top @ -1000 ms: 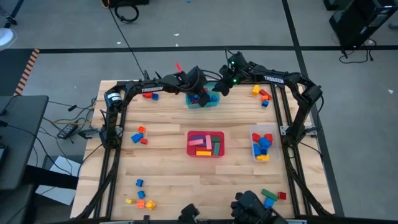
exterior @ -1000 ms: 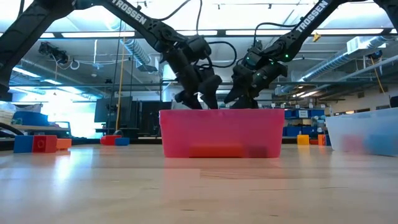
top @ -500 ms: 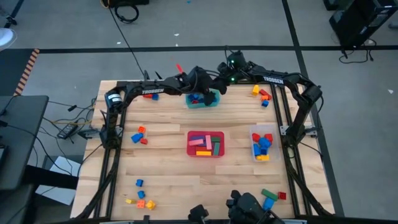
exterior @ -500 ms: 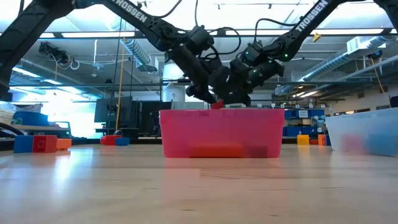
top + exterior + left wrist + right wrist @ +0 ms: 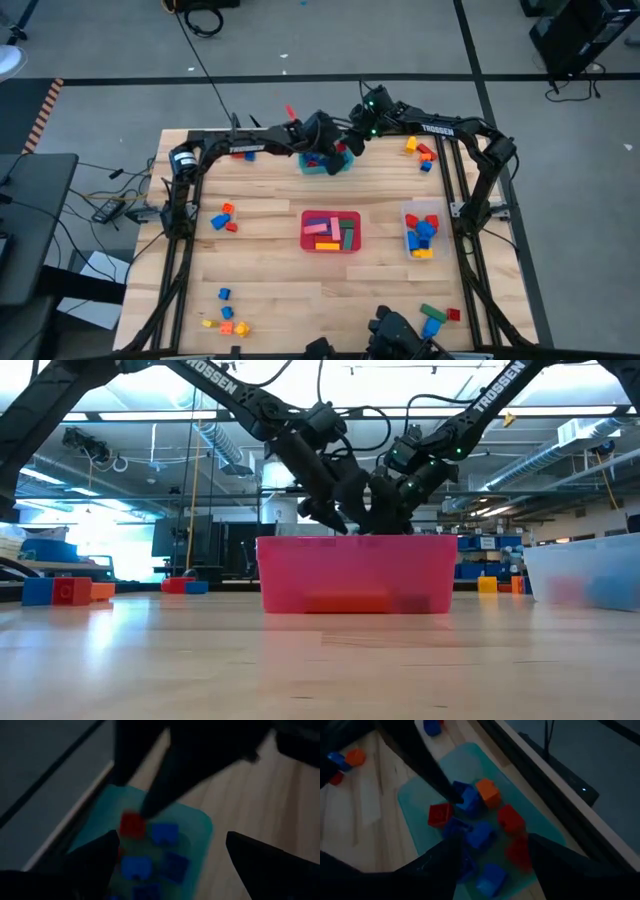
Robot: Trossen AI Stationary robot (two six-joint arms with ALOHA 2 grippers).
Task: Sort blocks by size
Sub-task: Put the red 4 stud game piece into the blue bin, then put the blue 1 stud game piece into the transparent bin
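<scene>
Clearly we are dealing with blocks that look light, rigid and a bit slick, so we judge the flat opposite sides the best hold. Going outward from the near edge, we are counting about six loose ones at the near left, three near right, three at mid-left, a handful each in the red tub and clear tub, four at far right. Farthest, the teal tub is holding nine or so. Above it, the left gripper is hanging spread and empty; the right gripper is standing partly apart, pinching nothing.
</scene>
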